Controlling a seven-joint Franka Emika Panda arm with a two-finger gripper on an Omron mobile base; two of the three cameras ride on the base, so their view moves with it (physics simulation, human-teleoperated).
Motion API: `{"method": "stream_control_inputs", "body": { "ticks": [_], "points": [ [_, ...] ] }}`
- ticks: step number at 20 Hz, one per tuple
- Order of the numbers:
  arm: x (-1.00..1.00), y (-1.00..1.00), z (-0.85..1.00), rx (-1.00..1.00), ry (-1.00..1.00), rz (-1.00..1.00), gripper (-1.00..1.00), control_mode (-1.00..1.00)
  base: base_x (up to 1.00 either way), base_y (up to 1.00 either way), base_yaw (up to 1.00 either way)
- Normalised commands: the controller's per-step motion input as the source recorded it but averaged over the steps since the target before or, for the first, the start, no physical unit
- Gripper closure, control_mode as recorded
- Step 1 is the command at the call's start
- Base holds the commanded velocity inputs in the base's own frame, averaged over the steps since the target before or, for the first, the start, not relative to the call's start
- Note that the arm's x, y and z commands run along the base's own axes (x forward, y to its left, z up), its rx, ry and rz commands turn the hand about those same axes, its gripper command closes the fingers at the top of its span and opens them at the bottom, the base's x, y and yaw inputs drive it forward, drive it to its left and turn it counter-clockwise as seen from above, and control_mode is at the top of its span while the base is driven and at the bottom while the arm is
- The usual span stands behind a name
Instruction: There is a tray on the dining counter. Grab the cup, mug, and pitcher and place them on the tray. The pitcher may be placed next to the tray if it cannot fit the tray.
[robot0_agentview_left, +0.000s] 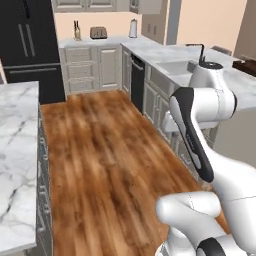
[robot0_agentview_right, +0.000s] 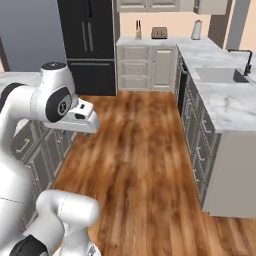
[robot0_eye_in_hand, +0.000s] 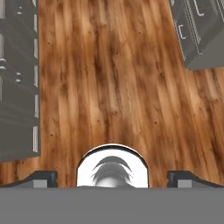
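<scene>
Here, arm folded over wooden floor (robot0_eye_in_hand: 109, 78), claw (robot0_eye_in_hand: 112, 178) pointing down, jaws spread wide, empty

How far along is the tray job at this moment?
Nothing looks done yet. The gripper stands open and empty over the wooden floor, between cabinet fronts, so nothing is in hand. The dining counter with its sink and black faucet lies ahead to the right. Cup, mug and pitcher have all yet to be fetched and set on the tray.
</scene>
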Motion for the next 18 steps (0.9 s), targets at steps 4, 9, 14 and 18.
{"method": "stream_control_inputs", "body": {
  "ticks": [4, 9, 14, 18],
  "points": [
    [0.0, 0.0, 0.0, 0.0, 0.0, 0.0, -1.0, 1.0, 1.0, -0.15, 0.02],
    [0.0, 0.0, 0.0, 0.0, 0.0, 0.0, -1.0, 1.0, 1.0, 0.0, 0.06],
    [0.0, 0.0, 0.0, 0.0, 0.0, 0.0, -1.0, 1.0, 1.0, 0.0, 0.08],
    [0.0, 0.0, 0.0, 0.0, 0.0, 0.0, -1.0, 1.0, 1.0, -0.05, 0.1]
  ]
}}
